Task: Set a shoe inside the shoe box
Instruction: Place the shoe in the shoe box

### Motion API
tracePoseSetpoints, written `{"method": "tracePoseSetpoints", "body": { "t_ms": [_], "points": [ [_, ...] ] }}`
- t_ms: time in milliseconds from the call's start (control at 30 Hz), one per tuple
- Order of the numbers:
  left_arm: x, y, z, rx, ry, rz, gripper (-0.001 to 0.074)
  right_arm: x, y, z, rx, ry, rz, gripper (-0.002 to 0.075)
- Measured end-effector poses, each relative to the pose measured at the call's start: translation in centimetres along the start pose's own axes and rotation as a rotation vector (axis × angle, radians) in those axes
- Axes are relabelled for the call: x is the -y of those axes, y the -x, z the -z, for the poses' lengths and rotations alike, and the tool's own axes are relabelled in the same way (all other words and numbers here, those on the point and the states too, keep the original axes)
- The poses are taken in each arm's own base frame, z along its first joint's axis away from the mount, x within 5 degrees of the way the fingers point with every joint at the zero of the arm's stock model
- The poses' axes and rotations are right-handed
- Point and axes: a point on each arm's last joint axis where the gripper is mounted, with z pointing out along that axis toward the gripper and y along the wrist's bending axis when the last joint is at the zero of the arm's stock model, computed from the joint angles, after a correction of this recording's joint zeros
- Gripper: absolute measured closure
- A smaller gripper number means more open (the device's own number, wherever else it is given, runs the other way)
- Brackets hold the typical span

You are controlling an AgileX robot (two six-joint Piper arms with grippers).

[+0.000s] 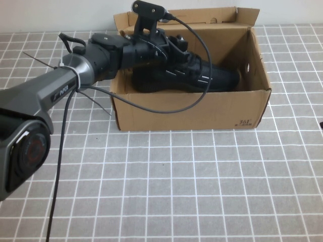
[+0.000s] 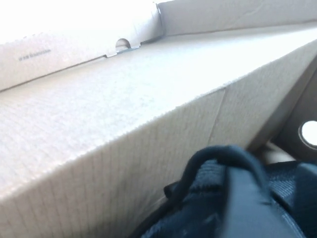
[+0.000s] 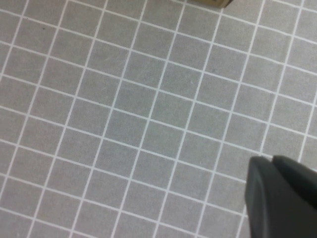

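Note:
The black knit shoe lies inside the brown cardboard shoe box, sole down, with its toe toward the box's right wall. My left gripper reaches over the box's left wall and sits at the shoe's collar, mostly hidden by its own wrist and camera mount. In the left wrist view the shoe fills the near corner, close against the box's inner wall. My right gripper hangs shut and empty over the tiled table, far off to the right of the box.
The box's flaps stand upright at the back. A black cable loops from the left wrist down across the box's front wall. The grey tiled tabletop spreads in front of the box.

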Motion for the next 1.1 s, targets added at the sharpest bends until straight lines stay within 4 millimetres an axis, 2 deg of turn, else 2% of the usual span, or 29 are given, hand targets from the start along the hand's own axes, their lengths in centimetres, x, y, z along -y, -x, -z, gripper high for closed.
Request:
{"method": "tracePoseSetpoints", "body": {
  "t_ms": [167,233,400,633,700,800,967,1000,1100],
  "points": [
    [0.0,0.1,0.0,0.007,0.002,0.017,0.0304,0.0,0.0,0.0,-0.001,0.002,-0.001,0.0742],
    [0.0,0.1,0.0,0.013,0.001,0.03,0.0244,0.0,0.0,0.0,-0.001,0.002,-0.001,0.0742],
    [0.2,1.5,0.8,0.04,0.004,0.038,0.0198,0.0,0.0,0.0,-0.001,0.002,-0.001,0.0742],
    [1.4,6.4,4.7,0.06,-0.02,0.025,0.0199,0.0,-0.1,0.2,0.006,0.004,0.018,0.0742],
    [2.1,7.8,6.2,0.048,-0.039,0.016,0.0218,0.1,-0.2,0.5,0.016,0.006,0.017,0.0742],
    [2.9,9.2,8.3,-0.001,-0.059,-0.017,0.0305,0.3,-0.7,1.6,0.05,0.016,0.013,0.0742],
    [4.1,10.1,10.7,-0.107,-0.125,-0.067,0.0628,0.9,-1.7,3.7,0.121,0.034,0.018,0.0742],
    [4.4,10.1,10.9,-0.128,-0.144,-0.072,0.0666,1.0,-2.0,4.1,0.135,0.037,0.021,0.0742],
    [4.9,9.9,11.6,-0.185,-0.196,-0.089,0.0715,1.3,-2.8,5.5,0.182,0.049,0.026,0.0742]
  ]
}}
